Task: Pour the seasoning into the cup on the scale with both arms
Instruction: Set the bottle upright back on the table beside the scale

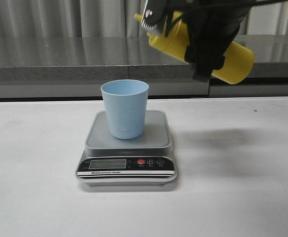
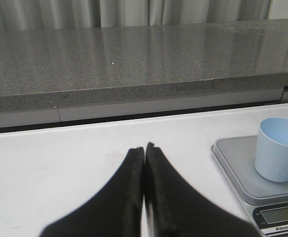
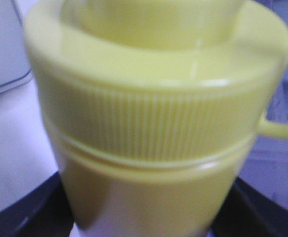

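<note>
Yellow soft-plastic squeeze bottle point(image 1: 232, 61), likely light and squashy, sits clamped mid-body in right gripper point(image 1: 203, 49); left gripper point(image 2: 144, 150) closed, empty.

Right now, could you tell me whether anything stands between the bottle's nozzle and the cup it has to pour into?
Nothing visible does. The bottle, held tilted in the right claw, hangs above and to the right of the cup, whose mouth is uncovered. The left claw is shut and off to the left of the scale.
</note>
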### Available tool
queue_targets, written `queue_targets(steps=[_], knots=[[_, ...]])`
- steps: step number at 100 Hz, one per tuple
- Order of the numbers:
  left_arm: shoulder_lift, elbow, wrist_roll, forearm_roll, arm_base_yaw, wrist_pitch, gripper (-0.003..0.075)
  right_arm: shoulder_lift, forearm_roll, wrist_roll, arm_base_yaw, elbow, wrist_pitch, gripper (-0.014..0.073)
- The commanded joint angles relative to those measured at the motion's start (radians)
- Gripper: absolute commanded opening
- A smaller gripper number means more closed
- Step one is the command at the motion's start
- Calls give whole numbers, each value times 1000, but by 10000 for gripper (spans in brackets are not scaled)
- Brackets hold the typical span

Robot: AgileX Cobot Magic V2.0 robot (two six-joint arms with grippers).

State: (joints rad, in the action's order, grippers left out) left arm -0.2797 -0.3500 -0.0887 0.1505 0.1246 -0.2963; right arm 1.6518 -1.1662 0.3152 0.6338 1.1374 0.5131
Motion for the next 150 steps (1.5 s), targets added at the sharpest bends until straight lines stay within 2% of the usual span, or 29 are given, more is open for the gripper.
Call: queue_targets(steps=[1, 15, 47, 61, 75, 95, 115, 150], knots=[[-6, -29, 0, 3, -5, 82, -18, -86, 76, 80, -61, 28, -71, 236], [-6, -29, 0, 3, -5, 82, -18, -128, 184, 144, -141, -6, -203, 236], [-6, -29, 0, 3, -5, 82, -18, -151, 423, 162, -334, -247, -825, 236], [-6, -29, 0, 3, -5, 82, -18, -144, 450, 162, -406, -371, -1102, 236], [-6, -29, 0, 3, -5, 82, -18, -104, 450, 162, -470, -447, -1277, 236], [-6, -29, 0, 3, -5, 82, -18, -8, 447, 133, -491, -460, -1365, 236], [-6, -29, 0, 3, -5, 82, -18, 65, 447, 62, -491, -460, -1371, 236], [-6, -29, 0, 3, -5, 82, -18, 104, 447, 58, -491, -460, -1375, 236]])
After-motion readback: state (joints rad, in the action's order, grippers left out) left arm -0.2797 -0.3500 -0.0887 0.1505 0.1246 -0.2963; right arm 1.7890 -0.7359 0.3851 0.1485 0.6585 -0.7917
